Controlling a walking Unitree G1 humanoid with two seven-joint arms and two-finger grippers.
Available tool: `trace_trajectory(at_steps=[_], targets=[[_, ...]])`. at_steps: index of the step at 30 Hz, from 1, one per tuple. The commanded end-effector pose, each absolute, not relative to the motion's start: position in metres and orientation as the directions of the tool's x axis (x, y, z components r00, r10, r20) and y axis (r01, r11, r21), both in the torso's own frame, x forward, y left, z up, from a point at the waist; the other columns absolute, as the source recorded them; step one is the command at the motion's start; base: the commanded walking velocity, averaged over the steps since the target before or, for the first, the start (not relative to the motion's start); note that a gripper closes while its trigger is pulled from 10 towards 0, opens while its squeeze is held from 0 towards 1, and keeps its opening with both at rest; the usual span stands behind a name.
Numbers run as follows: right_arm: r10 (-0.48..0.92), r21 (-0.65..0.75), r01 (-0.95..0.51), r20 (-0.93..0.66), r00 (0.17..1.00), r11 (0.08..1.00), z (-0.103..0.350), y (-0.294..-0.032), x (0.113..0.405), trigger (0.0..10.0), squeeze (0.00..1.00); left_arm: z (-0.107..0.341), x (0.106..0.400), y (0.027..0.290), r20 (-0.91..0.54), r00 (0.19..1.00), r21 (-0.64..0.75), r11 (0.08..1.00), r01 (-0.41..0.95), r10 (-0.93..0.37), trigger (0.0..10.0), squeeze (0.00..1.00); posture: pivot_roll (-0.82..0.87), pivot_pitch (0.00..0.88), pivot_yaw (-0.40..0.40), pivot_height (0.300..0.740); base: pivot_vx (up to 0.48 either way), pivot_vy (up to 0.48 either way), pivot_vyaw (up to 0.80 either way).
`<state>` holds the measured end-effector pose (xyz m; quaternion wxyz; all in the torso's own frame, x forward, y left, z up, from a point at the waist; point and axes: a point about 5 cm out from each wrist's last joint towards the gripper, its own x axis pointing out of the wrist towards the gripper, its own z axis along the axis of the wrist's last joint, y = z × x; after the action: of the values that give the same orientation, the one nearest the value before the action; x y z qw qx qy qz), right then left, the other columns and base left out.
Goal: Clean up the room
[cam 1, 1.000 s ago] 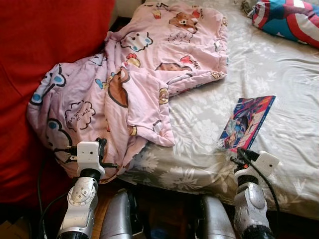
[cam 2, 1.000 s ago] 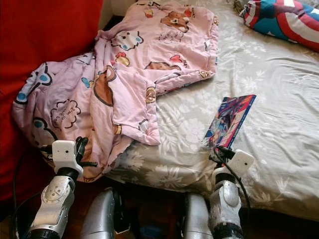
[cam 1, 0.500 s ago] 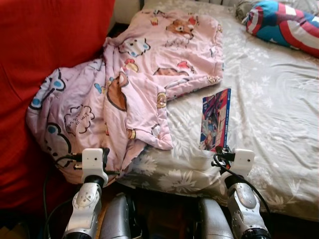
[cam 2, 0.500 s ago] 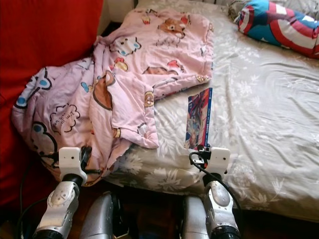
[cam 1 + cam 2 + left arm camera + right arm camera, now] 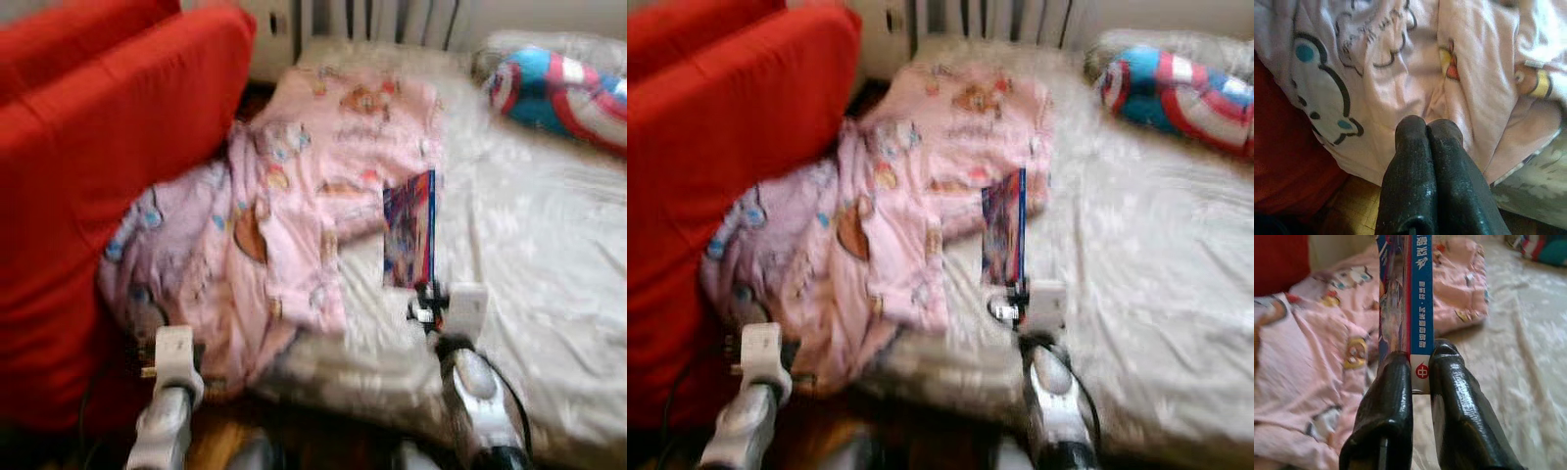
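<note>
Tidying is barely begun: the bed [image 5: 549,255] carries a rumpled pink blanket [image 5: 294,215] and a striped cushion [image 5: 558,83]. My right jaws [image 5: 1420,363] clamp the book [image 5: 409,230] upright above the sheet; my left jaws [image 5: 1427,128] are together, empty.

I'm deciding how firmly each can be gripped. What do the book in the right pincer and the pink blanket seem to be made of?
The book, held upright in the right pincer, looks like thin glossy printed card or paper: flat, stiff, narrow blue spine. The pink blanket looks like soft matte woven fabric, probably cotton: it creases and drapes over the bed edge.
</note>
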<state>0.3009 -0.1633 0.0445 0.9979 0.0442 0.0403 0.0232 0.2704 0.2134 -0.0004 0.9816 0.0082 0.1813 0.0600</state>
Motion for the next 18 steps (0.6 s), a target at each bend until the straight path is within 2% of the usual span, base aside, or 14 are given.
trace_trajectory(at_steps=[1,5,9,18], targets=[[0.048,0.089,-0.045,-0.036,0.998,0.995,0.052,-0.163,0.304,10.0,0.00,-0.011,0.263,0.214,-0.409,0.905,0.053,0.993,-0.106,0.118,10.0,0.00,-0.04,0.072,-0.007,0.740,0.000,0.000,0.00],[0.053,0.092,-0.049,-0.040,0.998,0.995,0.051,-0.164,0.304,10.0,0.00,-0.020,0.258,0.214,-0.472,0.873,0.050,0.993,-0.110,0.120,10.0,0.00,-0.04,0.058,-0.007,0.740,0.000,0.000,0.00],[0.049,0.086,-0.044,-0.061,0.997,0.995,0.049,-0.162,0.305,10.0,0.00,-0.034,0.244,0.223,-0.554,0.813,0.011,0.979,-0.206,0.177,10.0,0.00,-0.04,0.041,-0.005,0.740,0.000,0.000,0.00],[0.036,0.120,-0.028,-0.062,0.997,0.992,0.049,-0.157,0.308,10.0,0.00,-0.049,0.232,0.211,-0.643,0.756,-0.021,0.985,-0.173,0.119,10.0,0.00,-0.06,0.017,0.004,0.740,0.000,0.000,0.00]])
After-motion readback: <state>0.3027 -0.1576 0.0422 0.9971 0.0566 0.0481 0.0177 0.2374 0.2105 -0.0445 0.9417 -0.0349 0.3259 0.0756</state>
